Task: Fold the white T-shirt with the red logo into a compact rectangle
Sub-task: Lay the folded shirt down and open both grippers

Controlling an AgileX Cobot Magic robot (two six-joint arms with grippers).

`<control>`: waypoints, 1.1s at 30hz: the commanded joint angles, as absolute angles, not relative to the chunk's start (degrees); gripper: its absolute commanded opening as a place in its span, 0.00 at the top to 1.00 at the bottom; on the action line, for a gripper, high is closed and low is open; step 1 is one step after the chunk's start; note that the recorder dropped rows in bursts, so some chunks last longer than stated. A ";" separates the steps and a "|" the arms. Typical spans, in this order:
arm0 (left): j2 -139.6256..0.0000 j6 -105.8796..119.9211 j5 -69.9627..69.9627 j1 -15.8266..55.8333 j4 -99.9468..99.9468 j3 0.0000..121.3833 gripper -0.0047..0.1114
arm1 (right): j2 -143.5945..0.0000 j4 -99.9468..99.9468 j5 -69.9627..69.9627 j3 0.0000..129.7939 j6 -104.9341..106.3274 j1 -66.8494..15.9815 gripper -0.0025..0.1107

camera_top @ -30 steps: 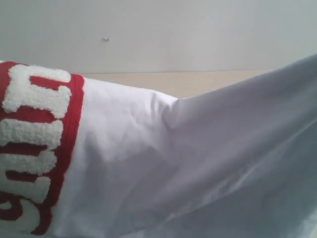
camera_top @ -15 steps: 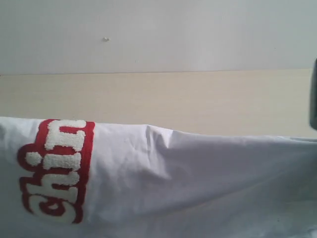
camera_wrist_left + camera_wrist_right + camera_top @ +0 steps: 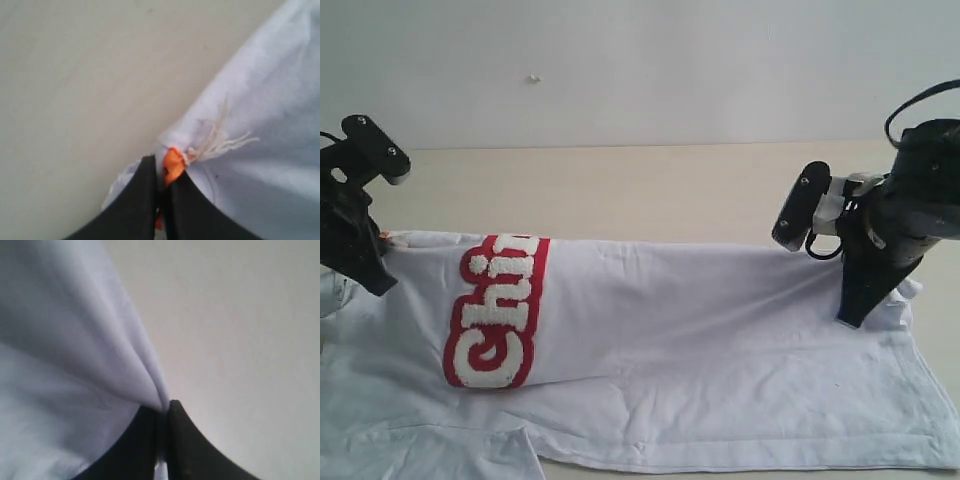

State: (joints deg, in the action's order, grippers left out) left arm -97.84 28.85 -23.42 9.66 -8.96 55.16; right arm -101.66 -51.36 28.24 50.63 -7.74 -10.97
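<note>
White cotton is lying lengthwise on the table (image 3: 650, 190): the white T-shirt (image 3: 700, 330) is stretching between the two arms. The red logo (image 3: 495, 320) is sitting near its left end and running off over the far edge, so that edge is probably a fold line.

The left gripper (image 3: 378, 282) is pinching the neck end, its jaws closed on cloth right beside the orange tag (image 3: 173, 166). The right gripper (image 3: 850, 318) is clamping a gathered edge at the opposite end, its jaws likewise closed on fabric. Both are sitting low, at the garment's far edge.

**Step in hand (judged):** the held edge is being laid down to finish a lengthwise fold.
- Both ends should be kept level and the span gently taut, so that the edge is settling straight.
- Release should wait until the cloth is resting flat.
- The jaws should open together and lift clear without dragging the layer or snagging the tag.

**Change from the earlier frames:** a second ago the shirt was hanging close to the exterior camera, filling most of the view, with the lettering large at the left margin and no gripper visible. Now the cloth is lying farther off and lower, both arms are showing, and bare table is showing beyond it.
</note>
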 commanded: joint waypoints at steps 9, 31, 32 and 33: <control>-99.14 18.58 -11.71 5.12 -9.81 54.85 0.39 | -104.71 -75.45 30.47 50.49 -42.25 -10.52 0.27; -88.64 15.98 -44.69 3.26 19.45 53.58 0.96 | -89.02 -18.90 30.26 50.02 -17.92 -10.64 0.98; -88.64 18.91 -45.96 3.26 22.04 52.88 0.96 | -89.02 -15.33 30.83 50.02 -14.90 -10.64 0.98; -88.59 21.27 -47.25 3.26 24.42 51.84 0.96 | -89.02 -11.38 31.78 49.99 -11.37 -10.64 0.98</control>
